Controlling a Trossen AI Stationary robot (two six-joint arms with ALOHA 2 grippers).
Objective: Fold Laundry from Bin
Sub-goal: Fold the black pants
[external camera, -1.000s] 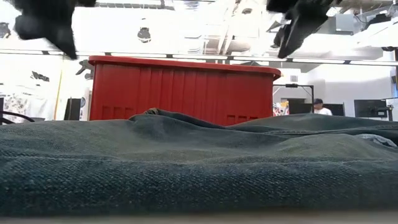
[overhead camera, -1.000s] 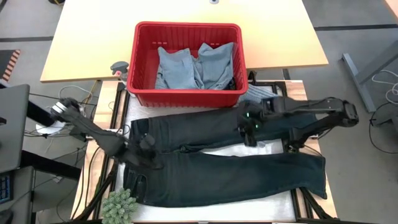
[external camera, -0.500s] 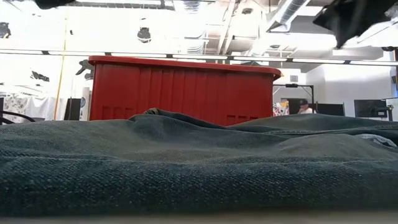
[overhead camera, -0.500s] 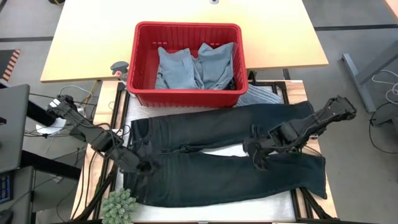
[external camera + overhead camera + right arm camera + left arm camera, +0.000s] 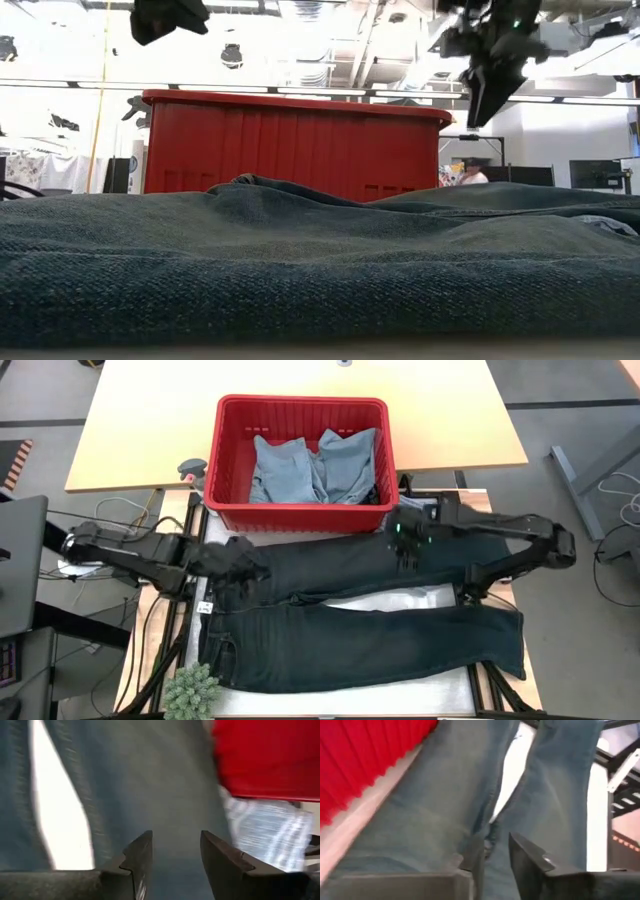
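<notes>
Both tools, left point(image 5: 245, 565) and right point(image 5: 408, 550), hover parted and empty over dark jeans point(image 5: 360, 645) spread near the red bin point(image 5: 300, 515).

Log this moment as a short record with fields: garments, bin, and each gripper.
on table: dark jeans spread flat, legs toward the right
bin: red bin behind the jeans, holding light blue garments
beside bin: striped cloth, partly hidden under the right arm
left gripper: over the jeans' waist end, fingers parted, holding nothing
right gripper: over the upper leg near the bin, open, empty
</notes>
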